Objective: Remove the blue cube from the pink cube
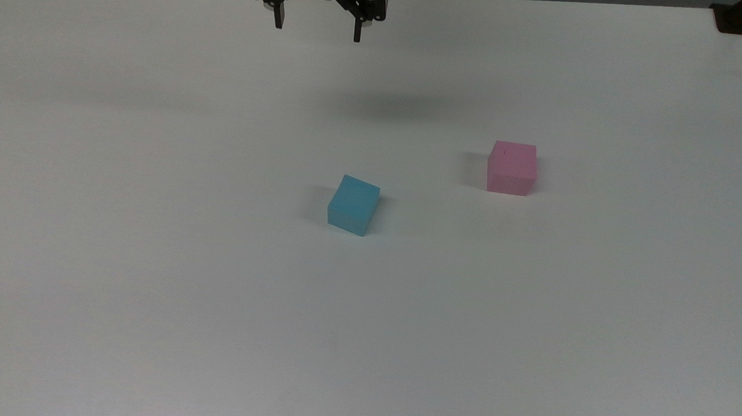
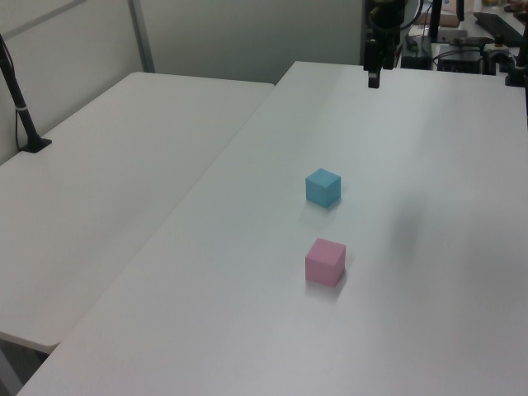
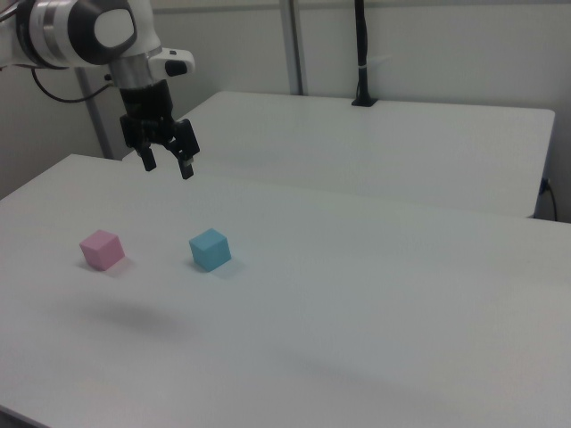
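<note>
The blue cube (image 1: 353, 205) sat flat on the white table (image 1: 143, 283), roughly at the table's middle, its faces turned slightly askew to the table's edges. The pink cube (image 1: 511, 167) stood on the table too, well apart from the blue one and nearer the table edge that lies at the top view's right, its sides about square to that edge. Nothing rested on top of either cube, so the unstacking looked finished: the blue cube appeared to have been set down at a clear distance, probably so that it could not be taken as touching or leaning on the pink one. The gripper (image 1: 317, 27) hung high over the table's far edge in the top view, well away from both cubes, its two black fingers spread wide with nothing between them. That spread, empty stance fitted a release already made, and the raised position near the far edge read as a parked pose, kept clear of the cubes so that neither would be knocked.
</note>
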You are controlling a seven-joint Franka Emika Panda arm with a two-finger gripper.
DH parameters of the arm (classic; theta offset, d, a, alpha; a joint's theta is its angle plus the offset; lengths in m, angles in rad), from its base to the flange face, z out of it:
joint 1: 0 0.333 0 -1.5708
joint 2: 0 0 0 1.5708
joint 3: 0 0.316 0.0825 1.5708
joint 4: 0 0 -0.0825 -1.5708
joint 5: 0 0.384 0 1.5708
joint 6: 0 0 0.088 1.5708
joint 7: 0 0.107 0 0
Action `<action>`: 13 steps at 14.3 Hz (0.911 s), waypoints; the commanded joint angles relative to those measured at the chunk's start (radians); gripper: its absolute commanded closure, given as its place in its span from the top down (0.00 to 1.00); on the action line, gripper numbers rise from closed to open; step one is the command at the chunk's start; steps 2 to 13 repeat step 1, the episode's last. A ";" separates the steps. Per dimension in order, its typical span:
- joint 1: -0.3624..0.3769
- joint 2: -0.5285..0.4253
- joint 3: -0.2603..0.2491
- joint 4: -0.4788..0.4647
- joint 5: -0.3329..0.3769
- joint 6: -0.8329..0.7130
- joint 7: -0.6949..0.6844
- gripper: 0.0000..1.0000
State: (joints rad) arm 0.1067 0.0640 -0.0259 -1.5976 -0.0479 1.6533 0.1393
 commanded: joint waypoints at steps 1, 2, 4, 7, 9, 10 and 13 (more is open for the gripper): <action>-0.009 -0.027 0.003 -0.025 0.023 -0.009 -0.015 1.00; -0.009 -0.027 0.003 -0.025 0.023 -0.009 -0.015 1.00; -0.009 -0.027 0.003 -0.025 0.023 -0.009 -0.015 1.00; -0.009 -0.027 0.003 -0.025 0.023 -0.009 -0.015 1.00; -0.009 -0.027 0.003 -0.025 0.023 -0.009 -0.015 1.00; -0.009 -0.027 0.003 -0.025 0.023 -0.009 -0.015 1.00; -0.009 -0.027 0.003 -0.025 0.023 -0.009 -0.015 1.00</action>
